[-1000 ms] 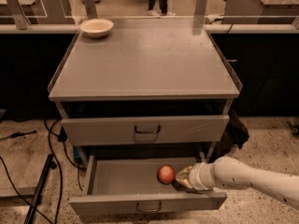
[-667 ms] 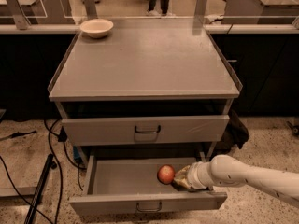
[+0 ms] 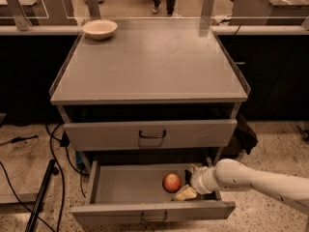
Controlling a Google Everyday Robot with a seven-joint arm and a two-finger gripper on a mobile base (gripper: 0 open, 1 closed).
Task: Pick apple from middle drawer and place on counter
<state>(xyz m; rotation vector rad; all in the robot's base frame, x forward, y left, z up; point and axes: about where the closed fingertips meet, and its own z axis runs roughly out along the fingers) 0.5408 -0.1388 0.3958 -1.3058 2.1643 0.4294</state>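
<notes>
Camera view | gripper [image 3: 186, 181] spread open beside apple [image 3: 172, 182] in middle drawer [image 3: 111, 212] | counter [image 3: 149, 62] holds bowl [image 3: 100, 29] | speckled floor [image 3: 275, 146]

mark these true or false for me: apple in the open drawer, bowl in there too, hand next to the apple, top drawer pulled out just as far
1. The apple lies in the open middle drawer. True.
2. The bowl sits in that drawer beside the apple. False: it stands on the counter, at its far left corner.
3. The hand is inside the middle drawer, just right of the apple, with its fingers spread. True.
4. The upper drawer is pulled out as far as the middle one. False: it is pushed in, and only the middle drawer is out.
</notes>
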